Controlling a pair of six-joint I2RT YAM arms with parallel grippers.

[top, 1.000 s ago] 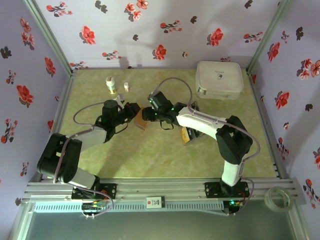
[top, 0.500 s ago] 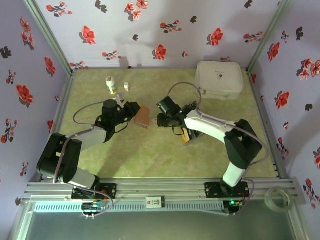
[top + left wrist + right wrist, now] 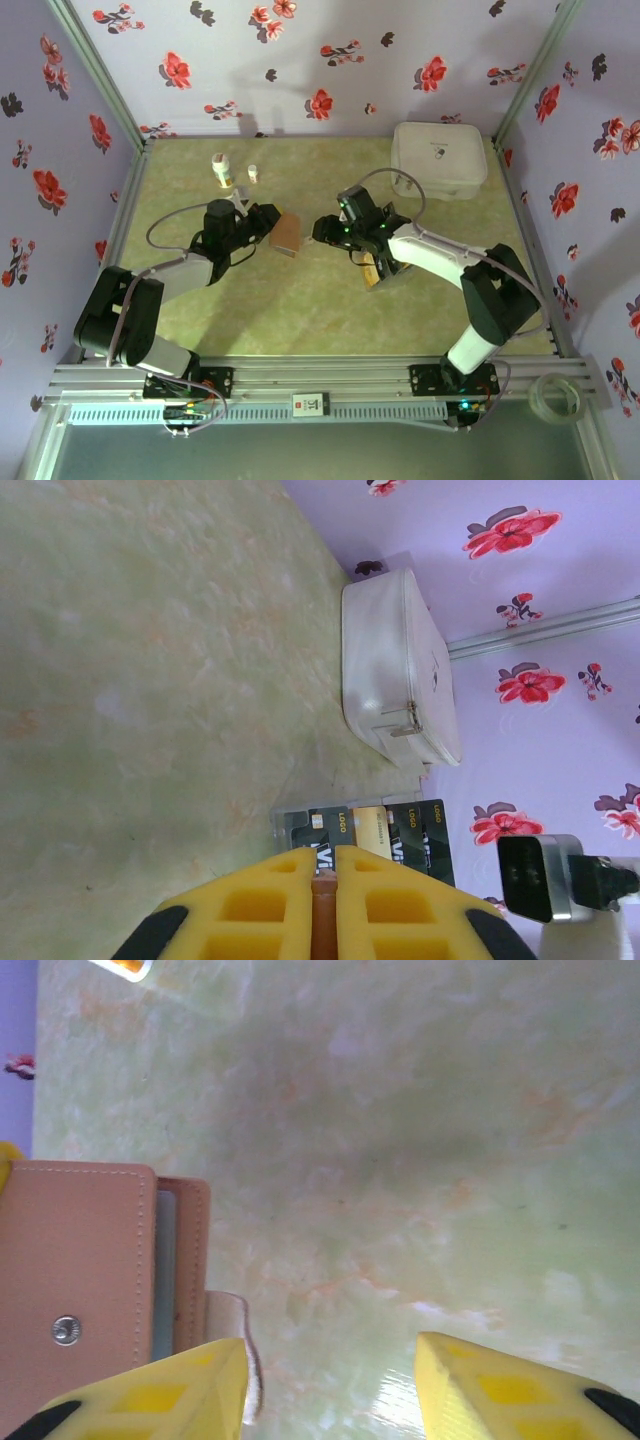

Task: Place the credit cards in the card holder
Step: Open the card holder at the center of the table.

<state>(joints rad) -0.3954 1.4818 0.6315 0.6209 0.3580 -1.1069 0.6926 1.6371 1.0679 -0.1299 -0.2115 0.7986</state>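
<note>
The card holder [image 3: 287, 234], a reddish-brown wallet, is lifted at mid-table, and my left gripper [image 3: 268, 224] is shut on its left edge. In the left wrist view, the yellow fingers [image 3: 280, 900] pinch its brown edge [image 3: 323, 915]. The credit cards [image 3: 372, 830], black and gold, lie fanned in a clear tray beyond it. Part of the credit cards [image 3: 372, 272] lies under my right forearm. My right gripper [image 3: 322, 232] hangs open just right of the wallet with nothing between its fingers. Its wrist view shows the card holder [image 3: 80, 1280] with a pale inside and a strap tab [image 3: 228, 1325].
A large white rounded case [image 3: 440, 158] stands at the back right, seen in the left wrist view as the white case [image 3: 398, 680]. Two small bottles [image 3: 222, 170] stand at the back left. Floral walls close in the table on three sides.
My right gripper has pulled back to the right, away from the card holder. The left gripper keeps the wallet where it was.
</note>
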